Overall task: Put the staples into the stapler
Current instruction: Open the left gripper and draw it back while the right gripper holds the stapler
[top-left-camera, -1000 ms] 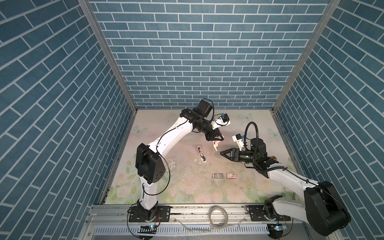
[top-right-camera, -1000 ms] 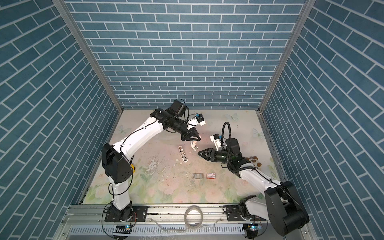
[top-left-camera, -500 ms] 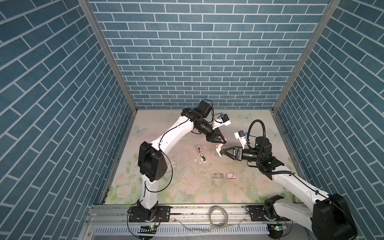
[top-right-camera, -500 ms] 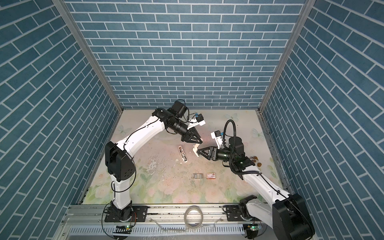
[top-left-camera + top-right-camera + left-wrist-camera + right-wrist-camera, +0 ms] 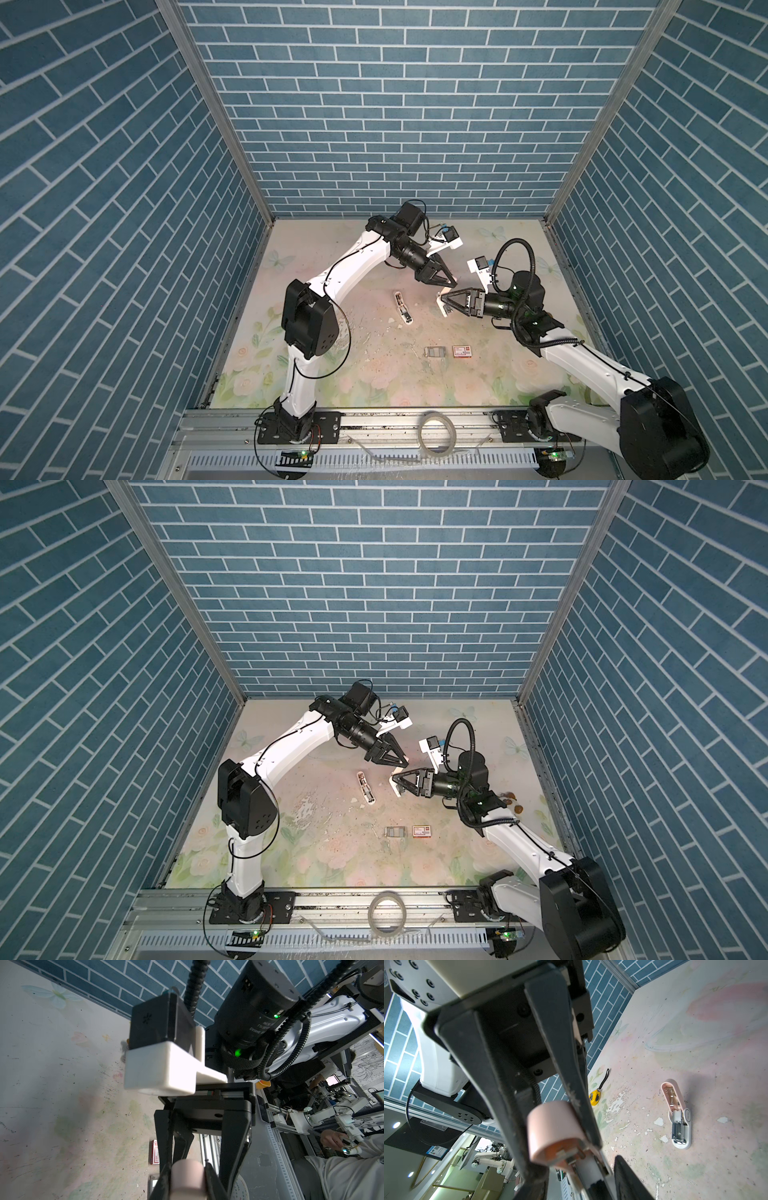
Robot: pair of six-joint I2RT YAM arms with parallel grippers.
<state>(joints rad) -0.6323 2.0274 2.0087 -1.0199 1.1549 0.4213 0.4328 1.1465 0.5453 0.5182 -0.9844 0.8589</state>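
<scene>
Left gripper (image 5: 451,286) is pressed together on the rounded pink cap of a pink-and-white plastic stapler part (image 5: 550,1126), holding it aloft over the middle of the floral-printed tabletop (image 5: 374,374). Meeting it tip to tip, the right gripper (image 5: 444,300) has its jaws part-spread either side of the part's white end; whether they touch it I cannot tell. The step looks like a handover or a two-handed brace. The right jaws should close squarely on the white sides, clear of the left fingertips. One grip should hold firm until the other is sure, since a slip would drop the part.

For room, from the left: the left arm's elbow stands toward the left edge, with little slack there. An opened pink-and-white stapler (image 5: 402,308) lies flat just left of the grippers, its metal channel facing up. Toward the front, the flat silvery-grey block of staples (image 5: 435,352) lies untouched, just beside a small red-and-white cardboard box (image 5: 462,351). Bare tabletop around them gives room to descend. The right forearm hangs over the front-right corner, near the wall.
</scene>
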